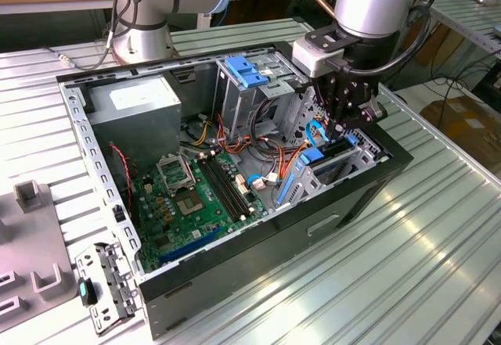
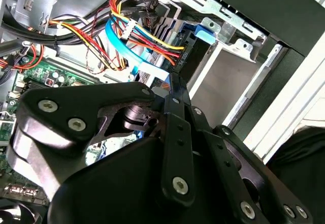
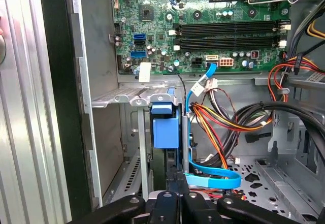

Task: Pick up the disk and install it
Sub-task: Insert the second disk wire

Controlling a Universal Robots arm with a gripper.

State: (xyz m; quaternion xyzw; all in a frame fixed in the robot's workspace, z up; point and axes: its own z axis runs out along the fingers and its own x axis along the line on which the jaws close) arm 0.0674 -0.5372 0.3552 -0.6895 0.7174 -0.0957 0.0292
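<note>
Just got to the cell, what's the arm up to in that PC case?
The arm's gripper is down inside the open computer case, at the drive cage near the exterior view's right end. In the first wrist view, the disk with its blue carrier sits edge-on in a slot of that cage, directly ahead of the gripper. A blue data cable and coloured power wires run beside it. The motherboard lies exposed.

In the exterior view, the open case [image 1: 235,165] lies on the table [image 1: 407,267], with the motherboard [image 1: 196,196] inside and the gripper [image 1: 344,122] above the drive bays [image 1: 337,165] at its right.
</note>
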